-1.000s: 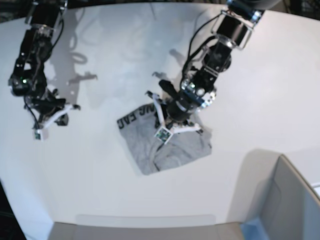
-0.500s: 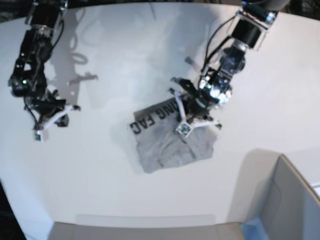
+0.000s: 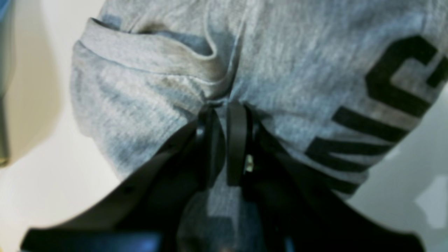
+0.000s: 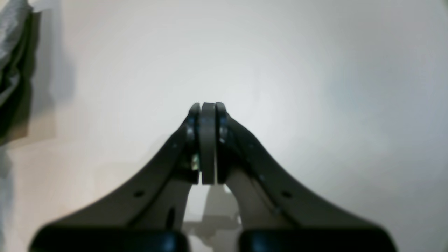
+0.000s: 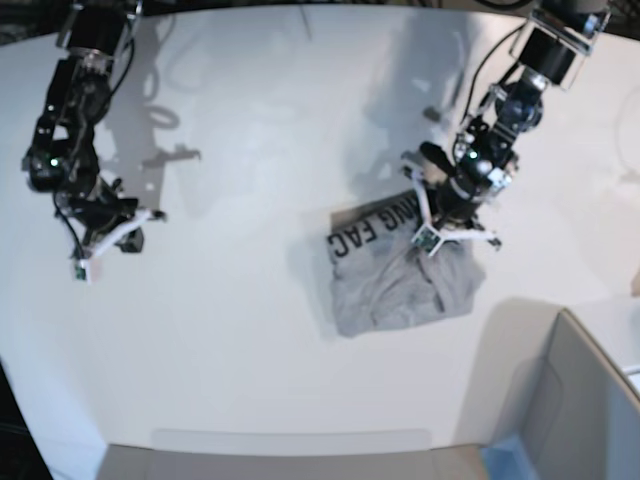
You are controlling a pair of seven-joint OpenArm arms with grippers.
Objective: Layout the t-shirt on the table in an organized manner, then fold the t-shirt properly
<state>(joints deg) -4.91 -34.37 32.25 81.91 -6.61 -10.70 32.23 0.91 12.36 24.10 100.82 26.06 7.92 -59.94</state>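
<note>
At the left of the base view the right arm's black end effector point(image 5: 103, 238), with white fittings at its tip, hangs over bare white surface point(image 5: 230, 340), clenched with nothing between its flat dark pads point(image 4: 208, 140), which press face to face. Wide smooth room lies around it on every side, and the surface's curved far edge runs along the top of the view. Further right, near the middle, the light heather-grey soft cotton t-shirt point(image 5: 400, 285) lies bunched in a rumpled, roughly square heap, well apart from that arm and clear of the surface's edges. Its knit shows a fine ribbed grain and a stitched hem folded over in a loose loop point(image 3: 147, 56). Black block capitals cross its upper edge; "FAC" reads clearly, with "NG" before it partly hidden. The left arm's black end effector point(image 5: 440, 222) sits at the shirt's upper right, its narrow dark fingers point(image 3: 237, 140) pinched on a gathered ridge of grey cloth. At the lower right corner stands a grey box-like bin point(image 5: 585, 400) with flat walls, just beside the shirt's open side.
</note>
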